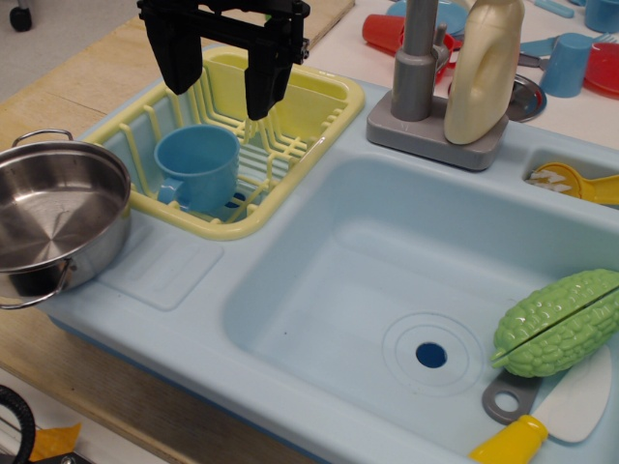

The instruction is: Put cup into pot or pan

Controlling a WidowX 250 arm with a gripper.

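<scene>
The light blue mug [196,166] is found upright in the yellow dish rack [319,101] (handle lower left), just below the claw [221,87], whose jaws are held apart, empty. The steel pot [53,217] is noted left of the rack.

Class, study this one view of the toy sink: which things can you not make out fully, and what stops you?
- Steel pot: left part cut off by the picture's left edge.
- Gripper: upper body cut off by the top edge.
- Yellow dish rack: far wall partly hidden behind the gripper.
- Blue cup: its base sits behind the rack's near wall.
- Yellow-handled knife: blade tip is hidden behind the green vegetable.
</scene>
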